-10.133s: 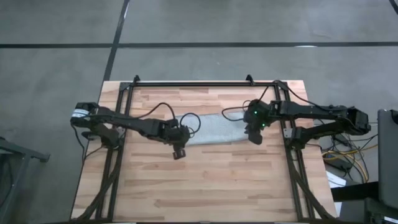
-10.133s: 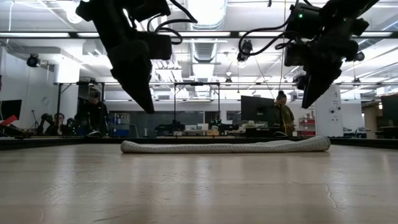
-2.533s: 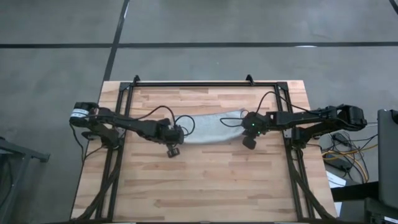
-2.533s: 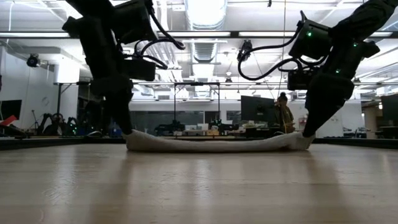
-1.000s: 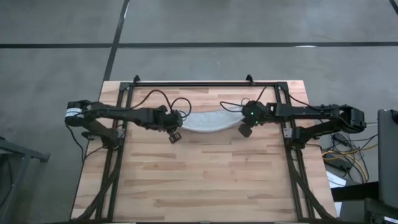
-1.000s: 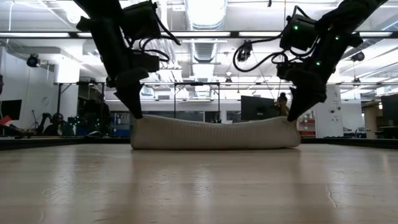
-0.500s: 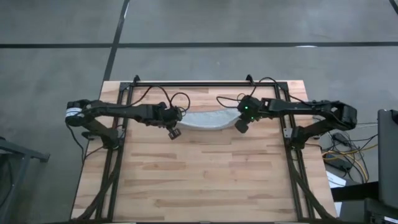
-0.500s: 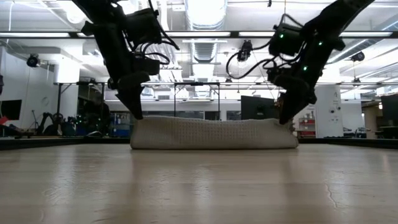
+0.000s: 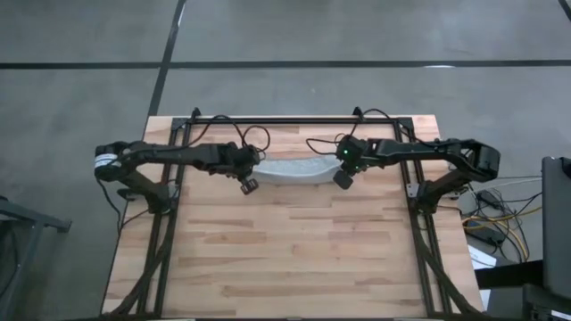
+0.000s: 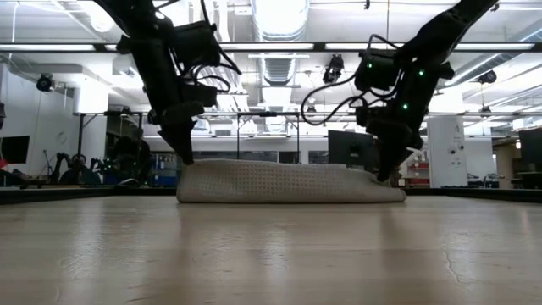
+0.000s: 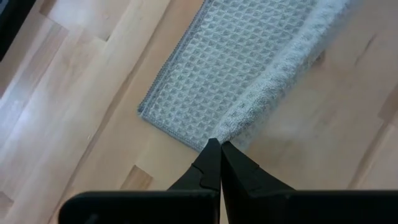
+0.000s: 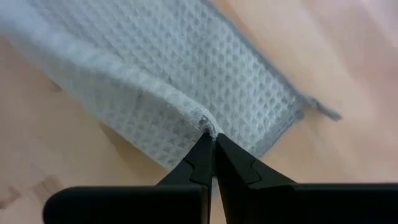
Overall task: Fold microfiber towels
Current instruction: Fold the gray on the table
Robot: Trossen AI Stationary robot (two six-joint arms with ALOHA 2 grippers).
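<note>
The microfiber towel (image 9: 291, 168) lies as a narrow folded band across the far middle of the wooden table (image 9: 294, 259), between the two arms. The left gripper (image 11: 219, 147) pinches the band's left end, fingertips pressed together on a raised fold of cloth. The right gripper (image 12: 211, 138) pinches the right end the same way. From above, both wrists cover the gripped corners. In the low view the towel (image 10: 288, 182) shows only its near side; how many layers it has cannot be told. A small tab (image 12: 324, 109) pokes out beyond the right corner, blurred.
</note>
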